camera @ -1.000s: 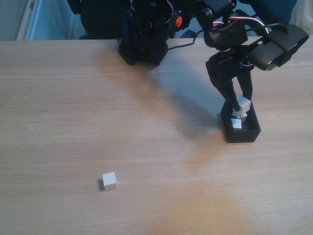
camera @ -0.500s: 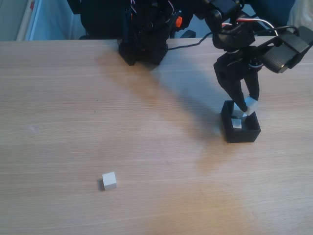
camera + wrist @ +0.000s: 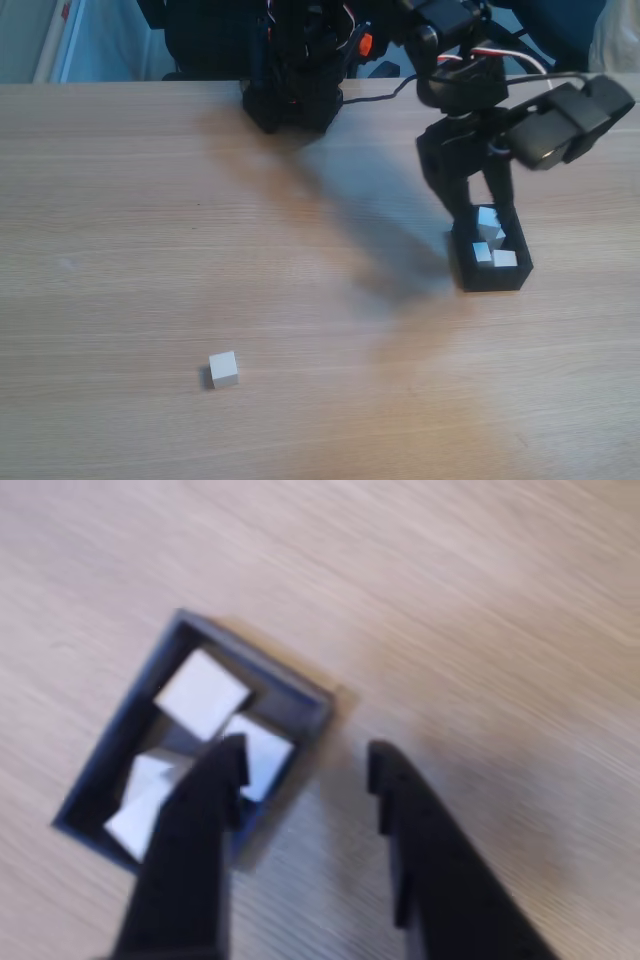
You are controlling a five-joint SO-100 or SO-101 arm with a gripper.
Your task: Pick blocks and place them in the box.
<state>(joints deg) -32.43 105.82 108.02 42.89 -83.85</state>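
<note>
Release is complete. One second ago the gripper carried a white cube above the box; half a second ago the cube was at the box rim, pinched between the fingertips. Now the jaws stand apart with nothing between them, as the wrist view shows: two dark fingers spread, bare wood grain visible in the gap, one fingertip over the box interior and the other outside its wall.

The blocks in the box lie loose and tilted against one another, not seated in a row. The wrist view shows about four pale faces; the exact count is uncertain because of blur and the finger in front.

One loose block rests on the table at lower left of the fixed view, well apart from the box at centre right. Judged from this layout, one pick-and-place cycle remains.

Materials and shapes:
- Blocks: small white cubes, matte, sharp-edged, rigid.
- Box: black, rectangular, open-topped, thin upright walls, shallow.
- Table: light wood-grain surface, smooth, flat.
- Gripper: black plastic, tapered fingers, notched inner edges.

The arm base sits at upper centre of the fixed view.
</note>
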